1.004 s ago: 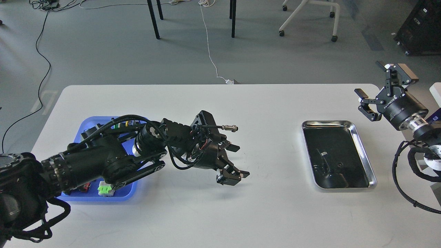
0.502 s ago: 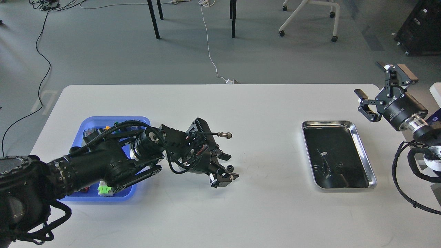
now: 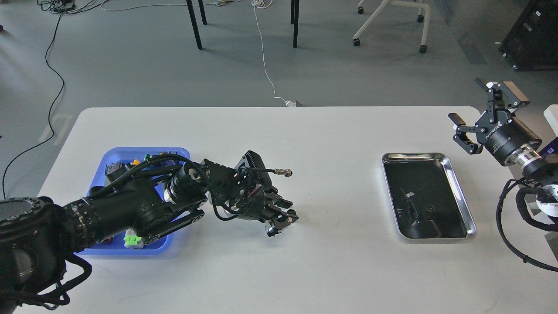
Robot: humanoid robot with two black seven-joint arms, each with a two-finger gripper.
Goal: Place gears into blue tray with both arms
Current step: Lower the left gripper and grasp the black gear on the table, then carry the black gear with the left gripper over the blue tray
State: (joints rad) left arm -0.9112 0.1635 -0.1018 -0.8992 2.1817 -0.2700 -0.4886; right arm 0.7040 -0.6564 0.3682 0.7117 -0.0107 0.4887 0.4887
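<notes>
Progress: a gear (image 3: 289, 212) sits between the fingertips of the left gripper (image 3: 282, 219), low over the white table (image 3: 279, 131), just right of the blue tray (image 3: 114, 153); delivery is judged not yet made.
Left pincer: fingers drawn nearly together on the small black toothed ring.
Right pincer: the right gripper (image 3: 473, 117) hangs spread wide and empty beyond the steel tray (image 3: 453, 174).
Blue tray: holds coloured switches (image 3: 133, 240); whether any gears lie inside cannot be told, as the arm covers much of it.
Left to do: carry the ring over the blue rim and let go.
Change: half a second ago the left fingers stood wider; they have since closed and the hand has shifted slightly toward the tray.
</notes>
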